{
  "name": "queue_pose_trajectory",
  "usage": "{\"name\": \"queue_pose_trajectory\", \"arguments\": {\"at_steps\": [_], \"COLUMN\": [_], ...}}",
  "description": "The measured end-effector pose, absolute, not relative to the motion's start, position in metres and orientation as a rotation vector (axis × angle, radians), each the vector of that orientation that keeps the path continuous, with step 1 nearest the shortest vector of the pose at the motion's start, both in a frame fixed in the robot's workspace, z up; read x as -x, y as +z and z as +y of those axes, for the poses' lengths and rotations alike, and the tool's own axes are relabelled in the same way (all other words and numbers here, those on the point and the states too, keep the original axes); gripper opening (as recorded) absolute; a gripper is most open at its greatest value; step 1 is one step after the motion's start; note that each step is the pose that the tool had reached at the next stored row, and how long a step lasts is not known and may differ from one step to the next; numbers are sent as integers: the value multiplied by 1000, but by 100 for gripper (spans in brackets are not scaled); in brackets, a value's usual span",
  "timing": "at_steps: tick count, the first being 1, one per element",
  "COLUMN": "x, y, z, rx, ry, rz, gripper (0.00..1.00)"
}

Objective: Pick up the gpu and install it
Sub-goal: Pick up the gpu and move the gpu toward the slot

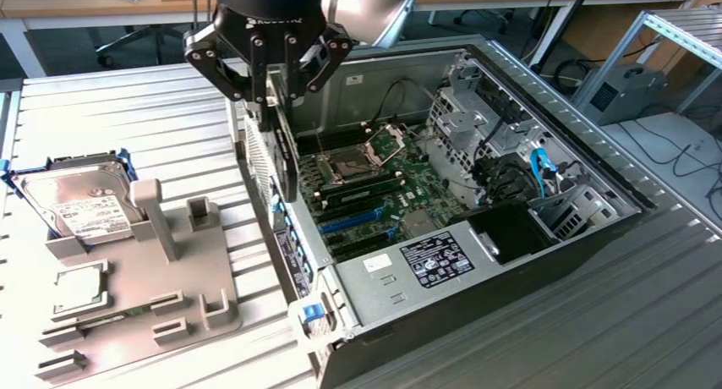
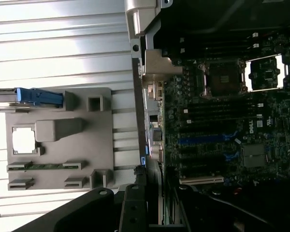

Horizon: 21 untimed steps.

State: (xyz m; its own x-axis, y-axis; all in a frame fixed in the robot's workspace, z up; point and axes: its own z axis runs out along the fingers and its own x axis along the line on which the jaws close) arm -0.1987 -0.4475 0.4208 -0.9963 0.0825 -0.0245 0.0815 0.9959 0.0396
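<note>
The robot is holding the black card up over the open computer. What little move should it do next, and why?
Probably a small slide toward the exterior view's right, then a gentle lowering. The pincer grips the gpu on edge, and it hangs close by the computer case's wall. The blue slots on the board lie lower and further right, so the card does not look lined up over them yet.

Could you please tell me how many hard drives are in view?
1. The hard drive rests on the grey fixture at the exterior view's left, outside the open computer case. Others may be hidden in the case's drive bays.
</note>
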Motion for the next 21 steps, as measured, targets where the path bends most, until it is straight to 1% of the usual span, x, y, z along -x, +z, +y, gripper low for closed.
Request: {"name": "queue_pose_trajectory", "arguments": {"at_steps": [21], "x": [175], "y": [421], "z": [-447], "rx": [-128], "ry": [60], "rz": [3112], "gripper": [27]}}
